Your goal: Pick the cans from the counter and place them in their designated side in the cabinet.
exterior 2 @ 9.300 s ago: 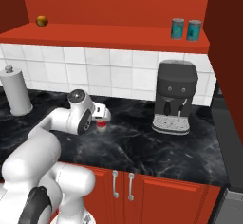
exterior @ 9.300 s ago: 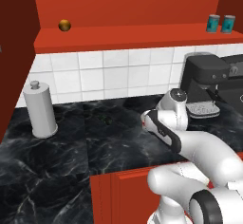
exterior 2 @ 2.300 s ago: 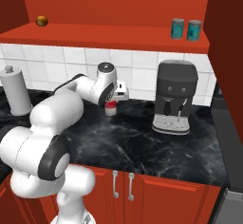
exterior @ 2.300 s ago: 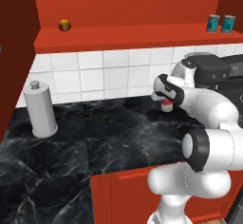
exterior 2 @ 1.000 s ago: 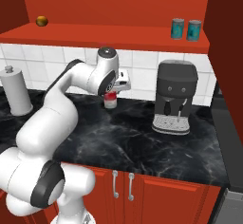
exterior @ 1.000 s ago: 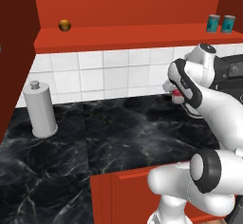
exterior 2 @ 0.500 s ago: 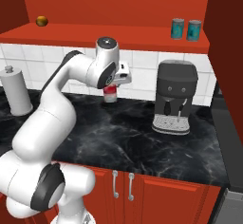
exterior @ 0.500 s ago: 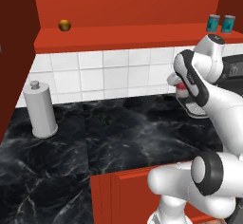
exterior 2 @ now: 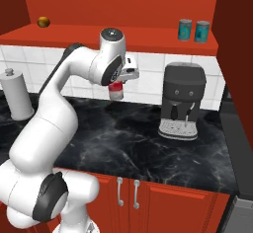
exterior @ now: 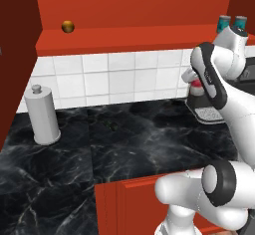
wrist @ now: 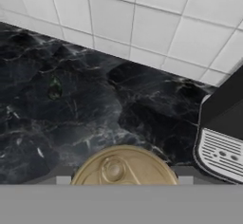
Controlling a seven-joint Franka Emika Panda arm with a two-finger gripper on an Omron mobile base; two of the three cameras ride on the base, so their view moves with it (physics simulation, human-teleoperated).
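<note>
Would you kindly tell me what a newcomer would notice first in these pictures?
The big white arm, raised over the black marble counter, holds a red can in its gripper, above the counter. Two teal cans stand at the right end of the red cabinet shelf, above a black coffee machine.

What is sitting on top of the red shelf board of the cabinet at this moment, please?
On the shelf board stand two teal cans at its right end and a small golden-brown ball at its left end. In the left base view, the arm partly covers the cans.

Red can [exterior 2: 116, 91] top hidden by arm; coffee machine [wrist: 223, 137] cropped
</note>
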